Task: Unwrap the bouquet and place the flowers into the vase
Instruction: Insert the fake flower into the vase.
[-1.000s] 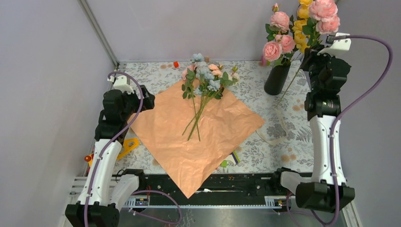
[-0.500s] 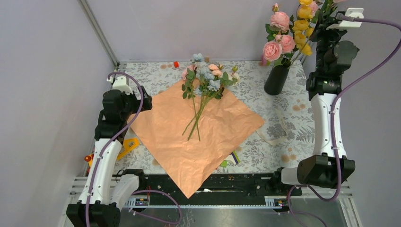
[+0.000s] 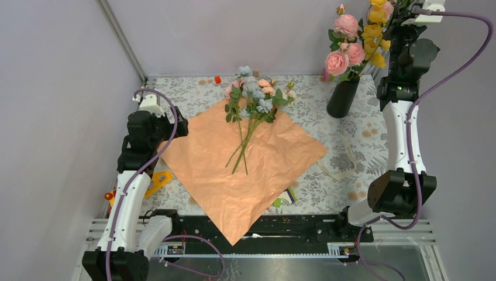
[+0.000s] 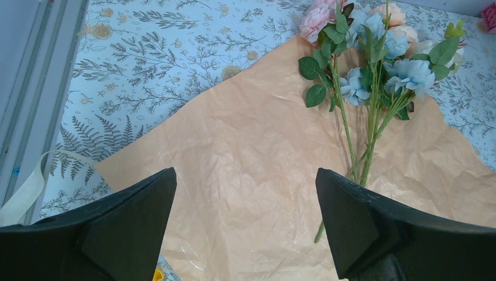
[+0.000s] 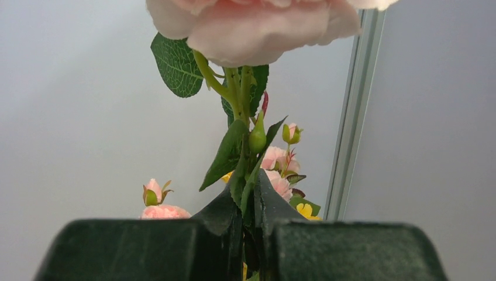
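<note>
My right hand [image 5: 251, 196] is clamped tight on a pink rose stem [image 5: 241, 88], far right by the vase [image 3: 342, 98]. My left hand [image 4: 244, 175] gapes wide, empty, over the paper [image 4: 245, 134].

Floral-patterned table [image 3: 187, 93], peach paper [image 3: 275, 167], black vase [image 3: 342, 99], cream ribbon [image 4: 22, 196]

**Top external view:** a fixed camera, high above and behind the arm bases, looked down over the whole table [image 3: 175, 88], from near edge to far edge.

**Left wrist view:** from behind the left gripper [image 4: 244, 175], the camera looked steeply down, close over the paper [image 4: 251, 164] and flowers [image 4: 374, 76] that the top view showed mid-table. Its exact heading was hard to fix.

**Right wrist view:** high by the far right corner, behind the right gripper [image 5: 248, 202], it looked about level past a rose stem [image 5: 240, 93] almost against the lens. The pink roses [image 5: 275, 161] beyond also appeared in the top view.
</note>
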Available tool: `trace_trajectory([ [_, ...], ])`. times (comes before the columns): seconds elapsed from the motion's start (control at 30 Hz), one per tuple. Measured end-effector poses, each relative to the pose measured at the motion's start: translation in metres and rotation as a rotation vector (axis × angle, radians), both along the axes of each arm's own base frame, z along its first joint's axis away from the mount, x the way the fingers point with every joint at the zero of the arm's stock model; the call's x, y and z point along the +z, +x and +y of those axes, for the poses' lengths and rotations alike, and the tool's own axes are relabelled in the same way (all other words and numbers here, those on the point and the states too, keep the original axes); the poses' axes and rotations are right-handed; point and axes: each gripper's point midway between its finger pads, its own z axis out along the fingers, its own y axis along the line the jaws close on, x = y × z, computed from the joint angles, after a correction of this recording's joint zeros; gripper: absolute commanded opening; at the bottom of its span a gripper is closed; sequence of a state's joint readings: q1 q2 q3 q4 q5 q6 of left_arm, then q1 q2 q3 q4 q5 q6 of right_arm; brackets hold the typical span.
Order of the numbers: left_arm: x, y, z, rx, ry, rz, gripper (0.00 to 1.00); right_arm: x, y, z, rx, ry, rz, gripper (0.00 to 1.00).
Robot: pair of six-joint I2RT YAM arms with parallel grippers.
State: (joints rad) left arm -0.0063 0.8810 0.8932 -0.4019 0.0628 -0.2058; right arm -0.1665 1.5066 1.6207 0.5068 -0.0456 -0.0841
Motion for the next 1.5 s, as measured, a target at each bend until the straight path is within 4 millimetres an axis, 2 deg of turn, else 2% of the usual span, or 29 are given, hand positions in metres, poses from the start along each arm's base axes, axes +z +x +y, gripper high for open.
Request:
trace_trajectory([
  [0.3,0.0,0.0,0.0,0.001,-0.004,0.001,0.99,-0.03,0.015,-0.001,0.022,0.049,0.043,0.0],
  [0.5,-0.002,0.001,0.0,0.001,-0.005,0.006,0.99,-0.058,0.025,-0.002,0.025,0.066,0.095,0.0],
  [1.07,-0.004,0.004,0.005,0.018,-0.018,0.012,0.99,-0.152,0.04,-0.003,0.036,0.129,0.247,0.0],
  [1.3,-0.003,0.004,0.005,0.023,-0.026,0.012,0.99,-0.171,0.047,0.002,0.072,0.157,0.277,0.03],
  [1.5,-0.003,0.004,0.004,0.026,-0.033,0.013,0.99,-0.195,0.047,0.005,0.082,0.177,0.323,0.05],
])
